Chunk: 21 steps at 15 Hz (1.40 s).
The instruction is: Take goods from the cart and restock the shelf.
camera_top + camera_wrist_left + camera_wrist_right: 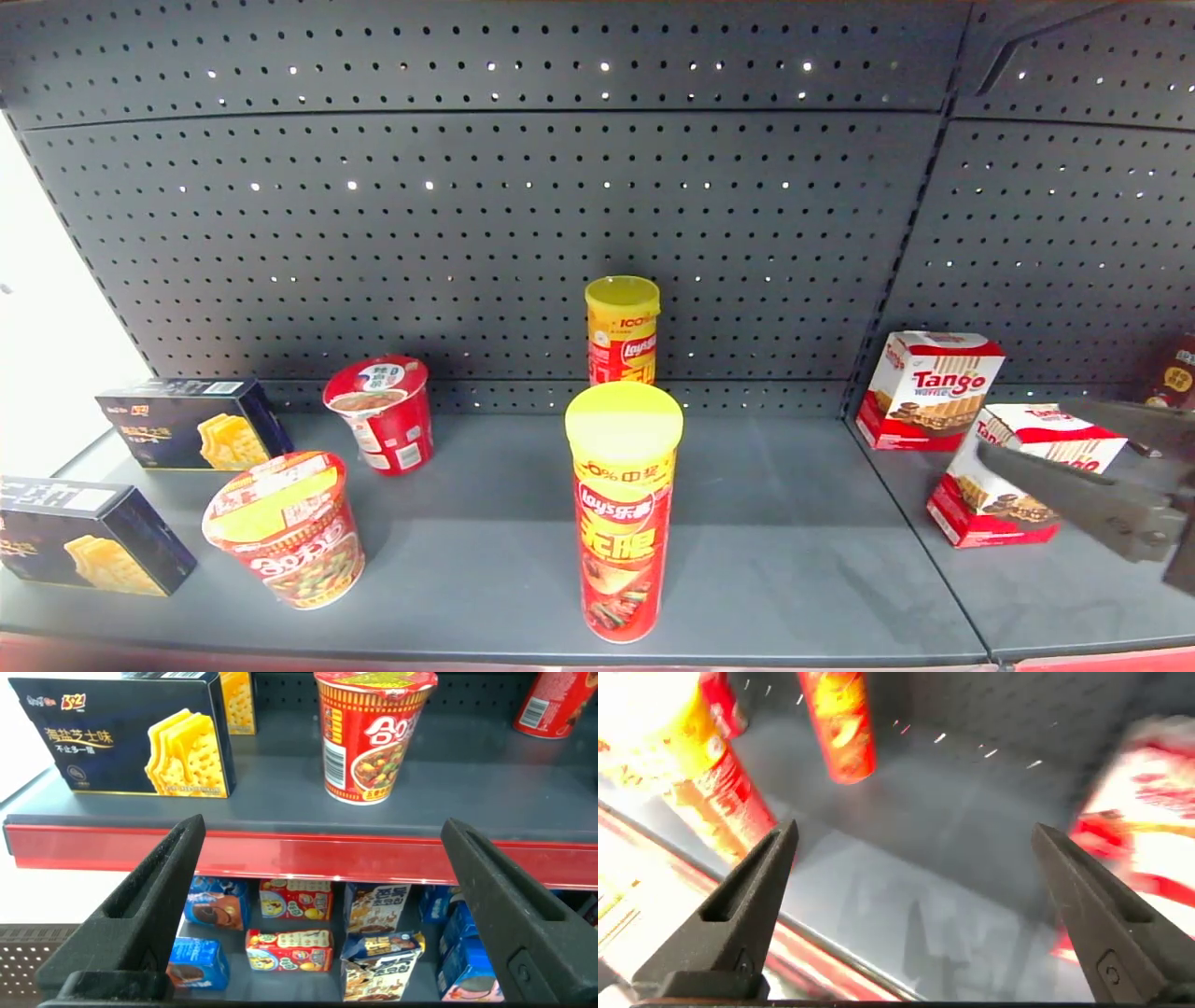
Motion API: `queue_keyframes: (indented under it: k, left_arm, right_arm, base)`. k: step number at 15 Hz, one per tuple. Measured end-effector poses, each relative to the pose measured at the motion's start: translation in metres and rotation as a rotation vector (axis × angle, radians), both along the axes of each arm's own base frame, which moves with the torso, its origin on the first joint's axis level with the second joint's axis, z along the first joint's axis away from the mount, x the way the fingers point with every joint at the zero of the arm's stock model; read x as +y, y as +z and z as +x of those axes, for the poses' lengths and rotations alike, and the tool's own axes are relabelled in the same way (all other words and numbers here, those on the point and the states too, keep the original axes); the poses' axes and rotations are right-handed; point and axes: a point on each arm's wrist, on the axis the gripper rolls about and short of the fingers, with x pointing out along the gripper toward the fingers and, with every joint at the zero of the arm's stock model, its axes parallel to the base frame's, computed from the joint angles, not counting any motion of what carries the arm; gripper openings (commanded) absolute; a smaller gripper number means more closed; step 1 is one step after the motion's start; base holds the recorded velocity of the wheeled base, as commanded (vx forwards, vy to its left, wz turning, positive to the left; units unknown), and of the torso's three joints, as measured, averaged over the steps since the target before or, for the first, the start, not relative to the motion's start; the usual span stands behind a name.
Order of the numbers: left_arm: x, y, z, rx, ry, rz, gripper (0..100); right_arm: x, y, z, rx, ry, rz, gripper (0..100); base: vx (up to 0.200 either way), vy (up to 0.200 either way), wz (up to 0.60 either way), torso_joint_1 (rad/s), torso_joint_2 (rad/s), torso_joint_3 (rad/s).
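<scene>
Front chip can [624,513] stands upright at the lip of the shelf [794,560], with the rear chip can [622,329] straight behind it. This looks like a row built front to back, labels outward. Left of it, noodle cups [285,527] and cracker boxes [89,534] pair up likewise. Right of it sit two wafer boxes. The nearer wafer box [1036,425] lies askew beside the right gripper [915,833], which is spread wide and empty. Left gripper [322,829], equally wide and empty, hangs lower-left of the can, facing a lower tier stocked with snack boxes [290,950].
</scene>
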Motion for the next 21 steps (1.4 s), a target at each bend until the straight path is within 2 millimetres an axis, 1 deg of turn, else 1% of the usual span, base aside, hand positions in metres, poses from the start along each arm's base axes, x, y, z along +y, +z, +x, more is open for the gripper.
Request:
queue_keyframes:
  k: [2, 3, 4, 6, 8, 10, 11, 12, 13, 15, 18, 21]
  left_arm:
    - [0.0, 0.0, 0.0, 0.0, 0.0, 0.0, 100]
    - [0.0, 0.0, 0.0, 0.0, 0.0, 0.0, 100]
    - [0.0, 0.0, 0.0, 0.0, -0.001, 0.0, 100]
    - [0.0, 0.0, 0.0, 0.0, -0.001, 0.0, 100]
    - [0.0, 0.0, 0.0, 0.0, 0.0, 0.0, 100]
    - [0.0, 0.0, 0.0, 0.0, 0.0, 0.0, 100]
    - [0.0, 0.0, 0.0, 0.0, 0.0, 0.0, 100]
    - [0.0, 0.0, 0.0, 0.0, 0.0, 0.0, 100]
    - [0.0, 0.0, 0.0, 0.0, 0.0, 0.0, 100]
    - [0.0, 0.0, 0.0, 0.0, 0.0, 0.0, 100]
    - [0.0, 0.0, 0.0, 0.0, 0.0, 0.0, 100]
    - [0.0, 0.0, 0.0, 0.0, 0.0, 0.0, 100]
  right_arm:
    - [-0.028, 0.003, -0.023, -0.086, -0.101, 0.003, 100]
    - [-0.041, -0.002, -0.038, -0.121, -0.173, 0.0, 100]
    - [-0.05, -0.013, -0.054, -0.143, -0.235, -0.008, 100]
    - [-0.059, -0.045, -0.08, -0.161, -0.32, -0.02, 100]
    - [-0.06, -0.088, -0.1, -0.159, -0.388, -0.032, 100]
    - [-0.06, -0.13, -0.112, -0.136, -0.441, -0.035, 100]
    - [-0.059, -0.145, -0.116, -0.124, -0.473, -0.019, 100]
    - [-0.059, -0.154, -0.118, -0.112, -0.499, 0.001, 100]
    - [-0.059, -0.158, -0.12, -0.12, -0.513, 0.004, 100]
    - [-0.061, -0.168, -0.122, -0.073, -0.586, -0.014, 100]
    - [-0.063, -0.169, -0.125, -0.109, -0.535, 0.0, 100]
    - [-0.063, -0.17, -0.125, -0.118, -0.527, 0.025, 100]
  base:
    - [0.0, 0.0, 0.0, 0.0, 0.0, 0.0]
    - [0.0, 0.0, 0.0, 0.0, 0.0, 0.0]
    - [0.0, 0.0, 0.0, 0.0, 0.0, 0.0]
    - [0.0, 0.0, 0.0, 0.0, 0.0, 0.0]
    - [0.0, 0.0, 0.0, 0.0, 0.0, 0.0]
    - [0.0, 0.0, 0.0, 0.0, 0.0, 0.0]
    - [0.0, 0.0, 0.0, 0.0, 0.0, 0.0]
    - [0.0, 0.0, 0.0, 0.0, 0.0, 0.0]
    - [0.0, 0.0, 0.0, 0.0, 0.0, 0.0]
    - [0.0, 0.0, 0.0, 0.0, 0.0, 0.0]
    - [0.0, 0.0, 0.0, 0.0, 0.0, 0.0]
    - [0.0, 0.0, 0.0, 0.0, 0.0, 0.0]
